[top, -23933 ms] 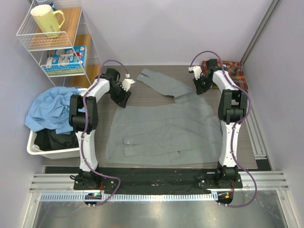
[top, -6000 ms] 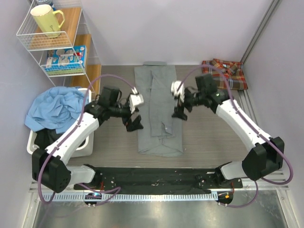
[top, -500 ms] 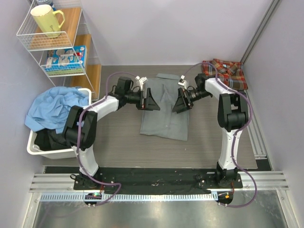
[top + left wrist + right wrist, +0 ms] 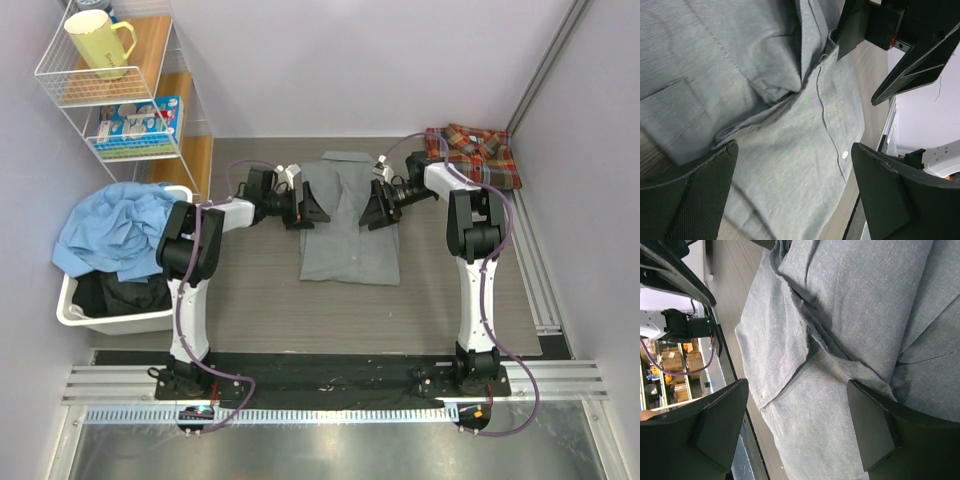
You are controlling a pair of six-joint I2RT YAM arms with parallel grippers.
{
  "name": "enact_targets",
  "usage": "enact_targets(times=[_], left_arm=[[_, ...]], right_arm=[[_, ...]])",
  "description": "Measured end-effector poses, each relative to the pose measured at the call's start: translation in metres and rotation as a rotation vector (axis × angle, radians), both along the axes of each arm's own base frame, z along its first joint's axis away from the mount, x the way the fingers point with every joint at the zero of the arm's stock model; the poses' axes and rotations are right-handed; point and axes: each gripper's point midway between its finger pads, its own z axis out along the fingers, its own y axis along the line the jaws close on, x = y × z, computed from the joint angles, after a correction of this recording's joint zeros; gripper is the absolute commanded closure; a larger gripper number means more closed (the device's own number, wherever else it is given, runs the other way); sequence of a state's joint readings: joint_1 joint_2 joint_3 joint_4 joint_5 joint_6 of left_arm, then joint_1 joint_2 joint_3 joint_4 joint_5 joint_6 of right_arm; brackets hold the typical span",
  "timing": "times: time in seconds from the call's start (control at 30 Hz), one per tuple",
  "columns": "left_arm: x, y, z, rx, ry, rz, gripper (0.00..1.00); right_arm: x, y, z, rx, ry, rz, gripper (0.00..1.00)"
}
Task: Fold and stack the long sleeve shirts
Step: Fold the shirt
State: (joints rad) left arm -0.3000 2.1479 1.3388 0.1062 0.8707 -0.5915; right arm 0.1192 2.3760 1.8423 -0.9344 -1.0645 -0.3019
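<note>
Lying folded into a rectangle on the counter (image 4: 250, 300), the grey long sleeve shirt (image 4: 348, 235) points its collar at the far wall, with its long axis running far to near. The left gripper (image 4: 312, 210) is at its left edge and the right gripper (image 4: 372, 213) at its right edge, jaws spread wide over the cloth and gripping nothing. The plaid long sleeve shirt (image 4: 472, 155) lies off its far right corner. Counter surface stretches past its near hem and both long edges.
</note>
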Motion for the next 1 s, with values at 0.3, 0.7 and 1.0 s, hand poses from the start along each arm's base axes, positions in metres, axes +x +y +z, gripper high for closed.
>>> enact_targets(times=[0.3, 0.7, 1.0], left_arm=[[-0.052, 0.027, 0.055, 0.008, -0.123, -0.034, 0.13], [-0.167, 0.000, 0.059, -0.014, -0.075, -0.255, 0.28], [-0.177, 0.019, -0.021, 0.053, 0.190, -0.218, 0.32]], right_arm=[[-0.006, -0.003, 0.031, -0.013, -0.043, -0.067, 0.27], [-0.078, 0.048, 0.073, 0.054, -0.021, -0.055, 0.46], [-0.107, 0.073, -0.009, -0.029, 0.112, -0.013, 0.50]])
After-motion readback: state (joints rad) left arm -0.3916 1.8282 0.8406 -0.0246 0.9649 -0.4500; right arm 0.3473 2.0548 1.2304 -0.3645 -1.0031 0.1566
